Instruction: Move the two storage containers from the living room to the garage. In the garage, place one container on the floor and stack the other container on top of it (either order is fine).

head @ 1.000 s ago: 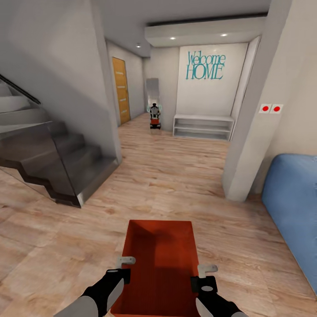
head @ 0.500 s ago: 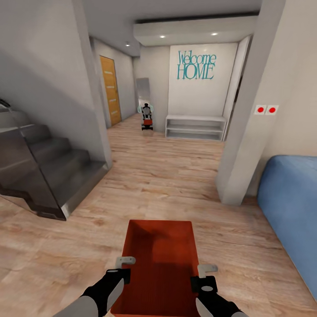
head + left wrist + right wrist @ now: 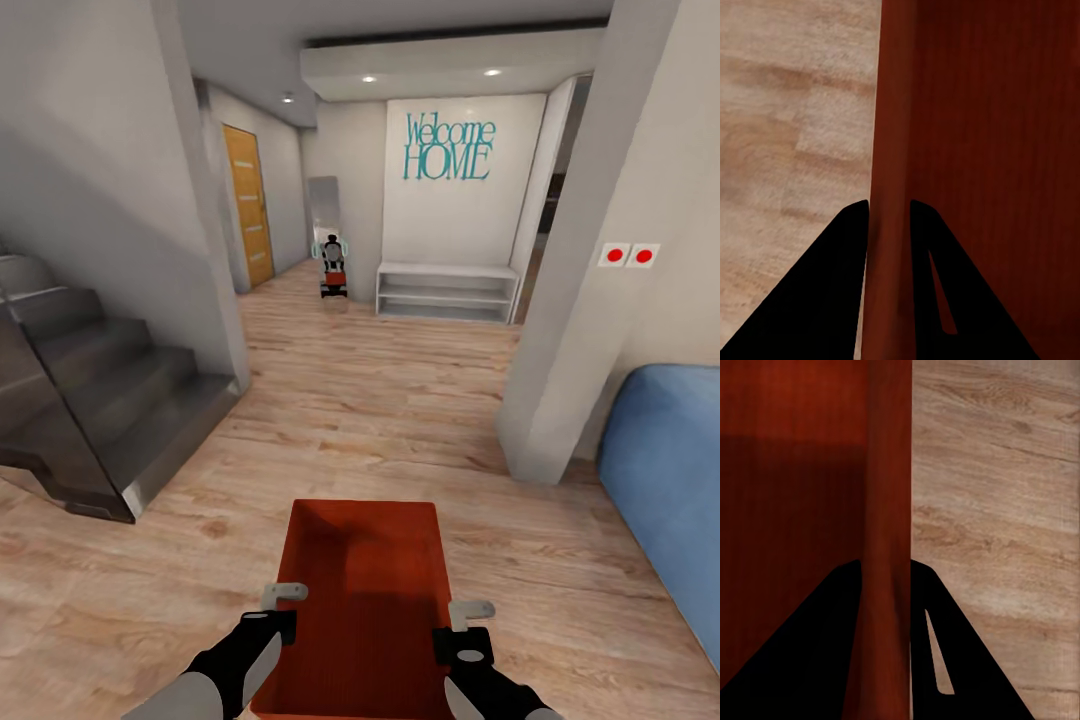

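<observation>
Carrying one storage container (image 3: 362,600) toward the orange door (image 3: 247,205)

My left gripper (image 3: 889,214) pinches its left wall, my right gripper (image 3: 886,574) its right wall, a finger on each side.

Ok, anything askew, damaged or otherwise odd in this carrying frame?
Nothing stands out. The storage container sits level and empty, with the left gripper and right gripper each pinching a side wall. The wood plank floor ahead shows no spill or debris.

Left end effector (image 3: 283,608), right end effector (image 3: 458,625) clamped.
</observation>
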Controlling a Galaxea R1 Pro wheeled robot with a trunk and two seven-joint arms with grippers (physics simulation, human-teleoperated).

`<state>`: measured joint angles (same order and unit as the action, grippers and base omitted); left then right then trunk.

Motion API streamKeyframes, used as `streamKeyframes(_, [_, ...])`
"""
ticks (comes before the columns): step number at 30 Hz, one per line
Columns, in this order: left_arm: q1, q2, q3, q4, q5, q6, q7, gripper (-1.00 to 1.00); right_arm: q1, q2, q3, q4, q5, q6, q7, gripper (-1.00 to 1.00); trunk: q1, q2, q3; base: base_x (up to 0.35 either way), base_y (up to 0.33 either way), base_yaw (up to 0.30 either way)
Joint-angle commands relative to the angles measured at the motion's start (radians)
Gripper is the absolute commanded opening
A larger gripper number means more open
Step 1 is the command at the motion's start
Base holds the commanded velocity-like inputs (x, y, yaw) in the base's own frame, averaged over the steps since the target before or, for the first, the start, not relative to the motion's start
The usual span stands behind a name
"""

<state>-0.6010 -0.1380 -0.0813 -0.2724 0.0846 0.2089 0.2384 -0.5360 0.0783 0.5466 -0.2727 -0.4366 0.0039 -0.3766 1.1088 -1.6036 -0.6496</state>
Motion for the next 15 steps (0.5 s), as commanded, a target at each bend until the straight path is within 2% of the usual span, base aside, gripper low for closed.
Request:
streamKeyframes(1, [0.0, 0.008, -0.006, -0.005, -0.023, 0.009, 0.013, -1.0, -0.001, -0.005, -0.007, 0.012, -0.016, -0.001, -0.01, -1.0, 0.0, 0.0, -0.001, 0.322, 0.0, 0.0])
streamKeyframes(15, [0.0, 0.008, -0.006, -0.005, -0.023, 0.009, 0.013, -1.0, -0.001, -0.006, -0.007, 0.012, -0.016, -0.001, -0.01, -1.0, 0.0, 0.0, -0.001, 0.322, 0.0, 0.0])
